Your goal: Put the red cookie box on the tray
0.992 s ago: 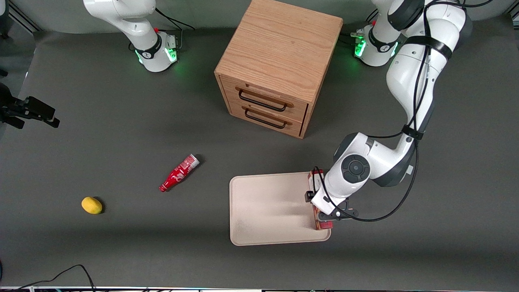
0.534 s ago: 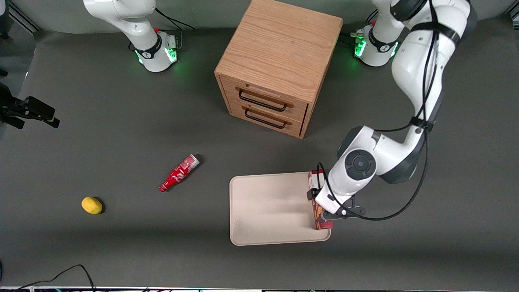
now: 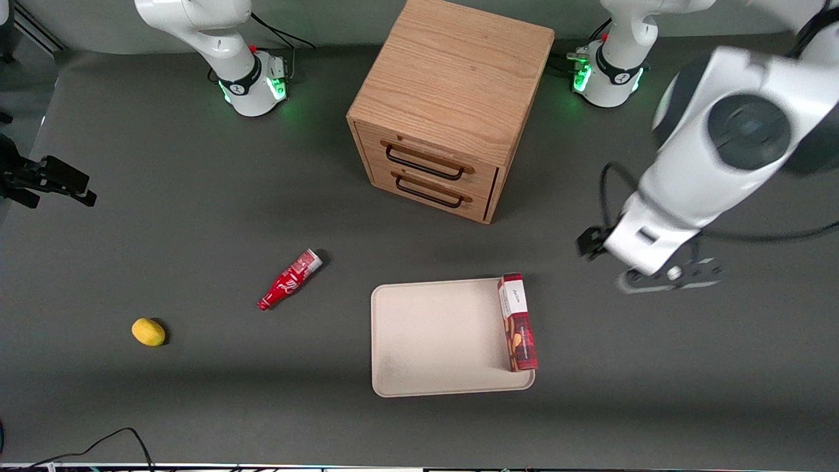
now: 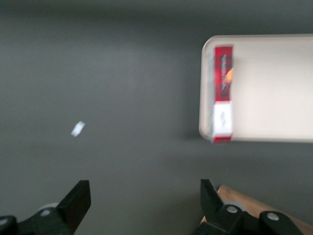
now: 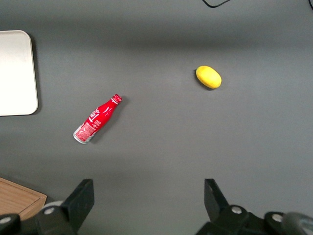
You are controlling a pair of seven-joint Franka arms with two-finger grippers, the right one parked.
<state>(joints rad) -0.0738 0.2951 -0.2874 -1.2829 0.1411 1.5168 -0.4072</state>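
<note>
The red cookie box (image 3: 518,322) lies flat on the tray (image 3: 432,337), along the tray's rim toward the working arm's end, its white end panel pointing away from the front camera. In the left wrist view the red cookie box (image 4: 223,93) rests just inside the rim of the tray (image 4: 274,88). My gripper (image 3: 668,280) hangs high above bare table, off the tray toward the working arm's end and apart from the box. In the left wrist view the gripper (image 4: 145,193) stands open, with nothing between its fingers.
A wooden two-drawer cabinet (image 3: 452,105) stands farther from the front camera than the tray. A small red bottle (image 3: 289,280) and a yellow lemon (image 3: 148,332) lie toward the parked arm's end. A small white scrap (image 4: 77,129) lies on the grey mat.
The gripper has let go of the red cookie box, risen and pulled away toward the working arm's end. The box stays lying on the tray where it was set.
</note>
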